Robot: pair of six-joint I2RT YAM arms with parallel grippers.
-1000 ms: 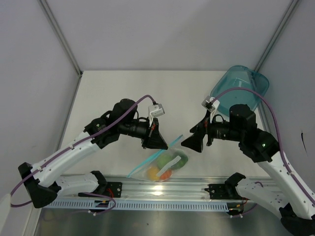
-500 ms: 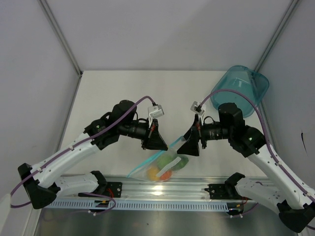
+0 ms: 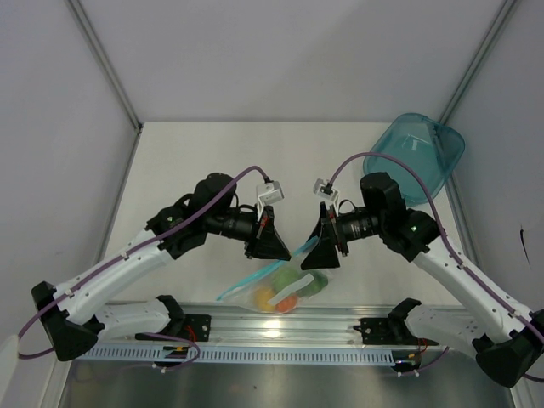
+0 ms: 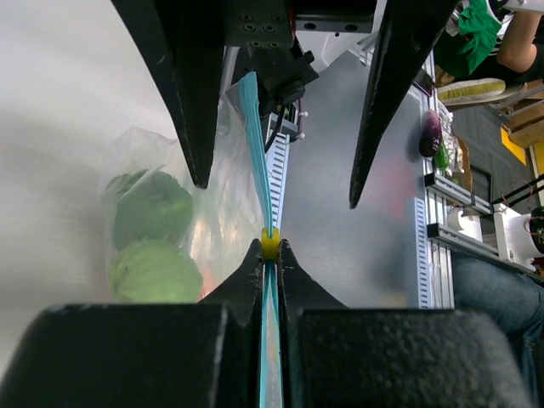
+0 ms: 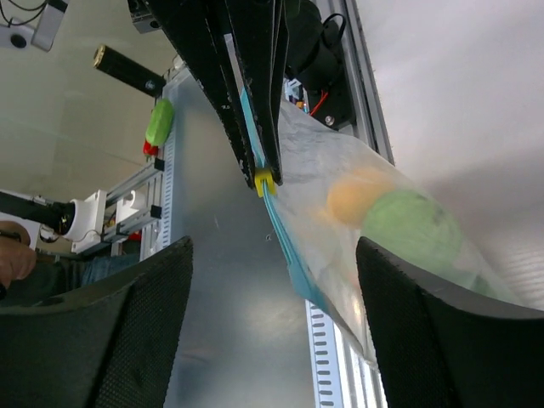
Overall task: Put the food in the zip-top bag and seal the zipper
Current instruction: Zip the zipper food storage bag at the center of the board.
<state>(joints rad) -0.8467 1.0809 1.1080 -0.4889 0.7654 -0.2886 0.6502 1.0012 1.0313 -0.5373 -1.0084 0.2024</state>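
Swinging in from the right over the last second, the right arm now sits close over the bag, while the left arm holds exactly where it was. On the left, the left hand [image 4: 269,248] is pressed together on the zipper [image 4: 255,144], pinching the teal strip right at a small yellow piece [image 4: 269,244]. Below it the zip-top bag [image 3: 285,287] hangs above the near edge of the bench [image 3: 212,161] with the food [image 3: 289,289] inside: dark green, light green, orange and yellow all show through the plastic, so loading looks done. Moving right, the right hand [image 3: 319,259] is spread wide, its 2 fingers straddling the strip without touching it. Sealing is what's left; I cannot tell how much of the strip is closed. Far right, the teal bowl [image 3: 416,153] sits well apart.
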